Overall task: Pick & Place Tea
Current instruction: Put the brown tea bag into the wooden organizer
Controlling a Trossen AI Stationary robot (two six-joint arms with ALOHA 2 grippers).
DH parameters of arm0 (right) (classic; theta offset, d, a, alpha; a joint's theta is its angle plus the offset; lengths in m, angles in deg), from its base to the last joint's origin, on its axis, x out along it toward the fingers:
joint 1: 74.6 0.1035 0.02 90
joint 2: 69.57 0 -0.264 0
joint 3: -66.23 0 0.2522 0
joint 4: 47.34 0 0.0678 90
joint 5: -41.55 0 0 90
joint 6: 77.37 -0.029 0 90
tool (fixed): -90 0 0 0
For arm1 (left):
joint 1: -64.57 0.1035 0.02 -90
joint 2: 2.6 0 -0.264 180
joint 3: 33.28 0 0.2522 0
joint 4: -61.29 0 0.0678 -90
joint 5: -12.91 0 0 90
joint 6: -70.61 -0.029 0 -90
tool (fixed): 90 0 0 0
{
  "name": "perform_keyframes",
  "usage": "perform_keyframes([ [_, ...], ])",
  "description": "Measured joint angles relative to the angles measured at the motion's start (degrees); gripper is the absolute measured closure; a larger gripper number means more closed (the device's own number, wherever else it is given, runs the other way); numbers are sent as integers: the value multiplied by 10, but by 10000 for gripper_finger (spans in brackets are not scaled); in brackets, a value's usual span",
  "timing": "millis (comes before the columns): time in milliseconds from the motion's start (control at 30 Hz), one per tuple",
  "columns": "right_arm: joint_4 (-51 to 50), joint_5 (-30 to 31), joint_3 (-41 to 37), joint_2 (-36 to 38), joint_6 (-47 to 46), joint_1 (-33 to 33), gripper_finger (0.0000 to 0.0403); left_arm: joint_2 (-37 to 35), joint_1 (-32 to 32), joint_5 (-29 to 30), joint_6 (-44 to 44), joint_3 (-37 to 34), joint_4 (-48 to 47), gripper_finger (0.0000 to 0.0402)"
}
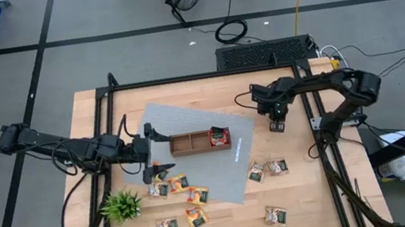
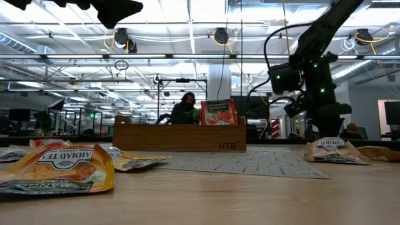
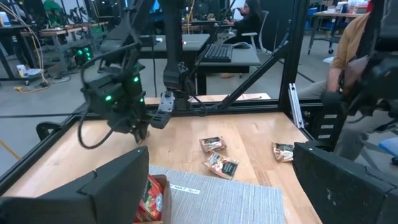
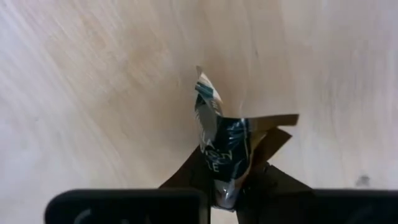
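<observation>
My right gripper point(image 1: 276, 123) hangs over bare wood to the right of the wooden tray point(image 1: 191, 142), shut on a pale-and-dark-green tea sachet point(image 4: 217, 140). A red sachet point(image 1: 218, 135) stands in the tray's right compartment point(image 2: 219, 113). The other sachets lie flat on the table. One group point(image 1: 178, 190) is near the tray's near left side, two point(image 1: 267, 169) are near the mat's right corner, and others point(image 1: 275, 216) are by the near edge. My left gripper point(image 1: 151, 149) waits open just left of the tray, its fingers point(image 3: 112, 186) spread wide. My right gripper pinches the sachet between its two fingers by one end point(image 4: 225, 180), coming from above and pointing down. The sachet is crumpled and sticks out past the fingertips toward the table, its free end point(image 4: 204, 84) bent. It seems still down at the wood, casting a shadow.
The tray sits on a grey mat point(image 1: 220, 175) laid at a slant. A small green spiky plant point(image 1: 122, 206) stands near the near left corner. A black frame point(image 1: 325, 151) rims the table. Bare wood lies between the tray and the right arm. People sit in the room beyond.
</observation>
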Motion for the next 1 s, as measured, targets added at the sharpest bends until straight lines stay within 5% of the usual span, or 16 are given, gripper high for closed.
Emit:
perform_keyframes([
  [333, 96, 4, 25, 149, -129, 132, 381, 0, 0, 0, -2, 0, 22, 11],
  [700, 416, 76, 14, 109, -98, 333, 382, 0, 0, 0, -3, 0, 21, 11],
  [1000, 622, 91, -1, 63, -21, 382, 382, 0, 2, 30, -7, 0, 31, 11],
])
